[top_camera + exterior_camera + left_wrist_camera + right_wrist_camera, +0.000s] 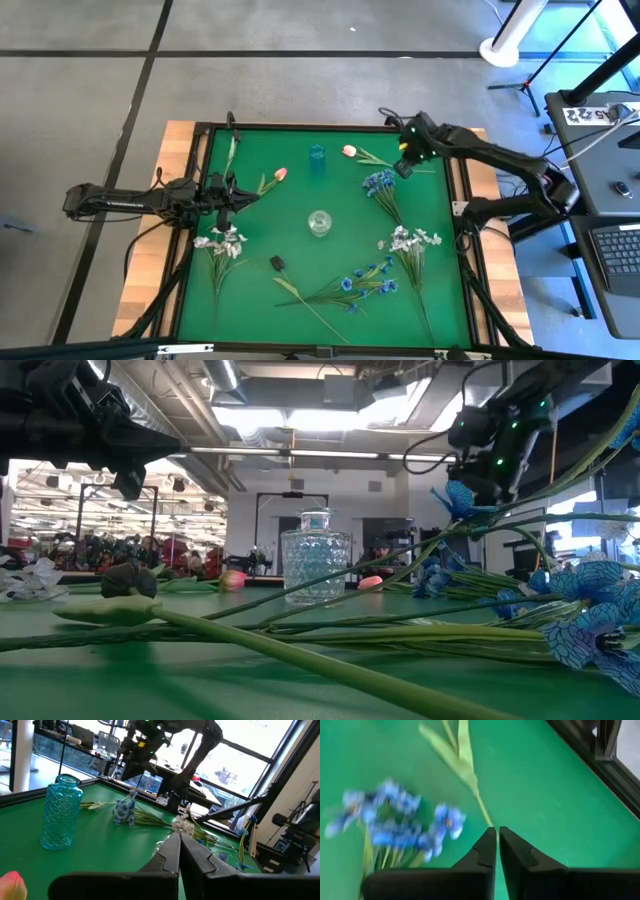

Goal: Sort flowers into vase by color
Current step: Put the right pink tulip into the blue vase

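the right hand hangs over the far right part of the green bench, its fingers pressed narrow with only a thin slit between them and nothing in them. below it lie a blue spray and a pink tulip whose stem runs under the hand. the left hand sits at the bench's left side, fingers shut together and empty, near a second pink tulip. a blue vase stands at the far middle, a clear vase at the centre. white sprays lie at the left and right, another blue spray near the front.
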Tool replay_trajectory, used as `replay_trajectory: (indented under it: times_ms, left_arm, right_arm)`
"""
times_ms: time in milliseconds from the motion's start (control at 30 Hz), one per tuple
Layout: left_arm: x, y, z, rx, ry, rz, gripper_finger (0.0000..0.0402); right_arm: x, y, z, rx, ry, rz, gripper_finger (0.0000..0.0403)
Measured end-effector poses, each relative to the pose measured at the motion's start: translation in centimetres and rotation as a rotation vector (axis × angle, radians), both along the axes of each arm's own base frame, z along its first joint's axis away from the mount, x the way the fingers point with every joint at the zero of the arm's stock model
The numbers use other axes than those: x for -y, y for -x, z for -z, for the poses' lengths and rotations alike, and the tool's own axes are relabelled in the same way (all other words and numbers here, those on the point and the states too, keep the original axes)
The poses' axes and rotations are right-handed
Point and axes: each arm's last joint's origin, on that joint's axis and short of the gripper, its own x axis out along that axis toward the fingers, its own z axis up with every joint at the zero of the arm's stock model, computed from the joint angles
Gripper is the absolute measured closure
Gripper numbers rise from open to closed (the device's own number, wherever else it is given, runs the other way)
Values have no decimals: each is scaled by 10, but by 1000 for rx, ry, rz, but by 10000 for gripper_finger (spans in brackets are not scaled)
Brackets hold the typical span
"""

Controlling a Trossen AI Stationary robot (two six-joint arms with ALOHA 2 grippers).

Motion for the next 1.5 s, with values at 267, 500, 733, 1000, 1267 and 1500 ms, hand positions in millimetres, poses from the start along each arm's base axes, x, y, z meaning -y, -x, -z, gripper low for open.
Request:
replay_trajectory:
  times_ms: [267,500,733,1000,1267,1500]
  left_arm:
    - [0,0,0,0,0,0,401]
    - [0,0,0,0,0,0,401]
    - [0,0,0,0,0,0,401]
    - [0,0,0,0,0,-1,401]
    - [0,0,0,0,0,0,401]
    - [0,0,0,0,0,0,401]
  right_arm:
    - [25,-3,24,72,-137,-28,251]
    - [32,-7,51,-66,-174,-89,182]
    - [38,-10,72,-163,-188,-65,178]
    - [42,-13,89,-221,-214,-23,189]
    - [42,-12,92,-237,-221,-10,282]
    - [41,-13,92,-188,-263,-30,387]
